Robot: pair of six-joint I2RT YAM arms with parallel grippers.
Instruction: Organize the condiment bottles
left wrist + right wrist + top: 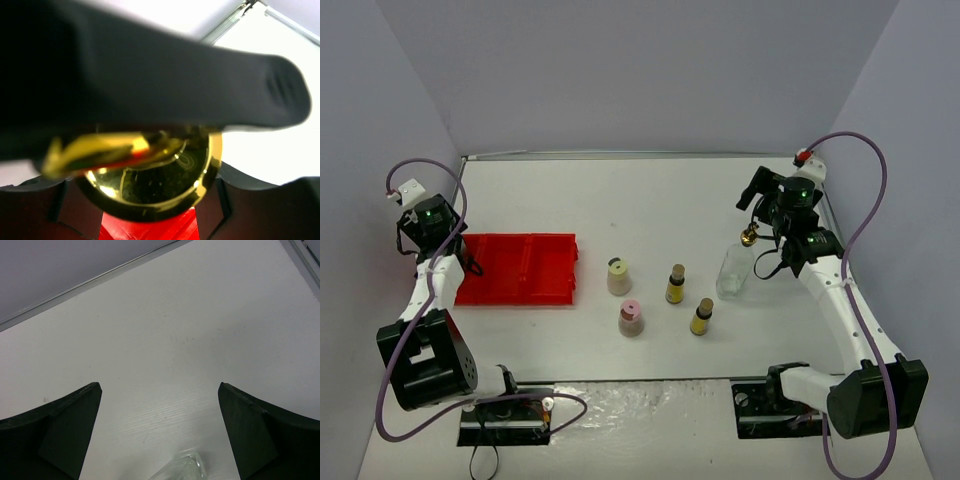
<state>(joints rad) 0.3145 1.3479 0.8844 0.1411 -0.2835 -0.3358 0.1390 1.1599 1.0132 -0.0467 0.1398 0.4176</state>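
Observation:
My left gripper (448,252) hangs over the left end of the red tray (545,262). In the left wrist view its jaws grip the gold spout (150,185) of a tall glass bottle, with red tray (145,230) below. That bottle is hidden in the top view. My right gripper (757,200) is open and empty, just behind the second tall glass bottle (734,272), whose glass edge shows in the right wrist view (182,467). Two squat beige bottles, one yellow-capped (618,276) and one pink-capped (631,318), and two tiny yellow bottles (675,284) (701,316) stand mid-table.
A blurred black shape (150,75) fills the upper left wrist view. Grey walls close the table on three sides. The right wrist view shows bare white table (165,330) up to the back edge.

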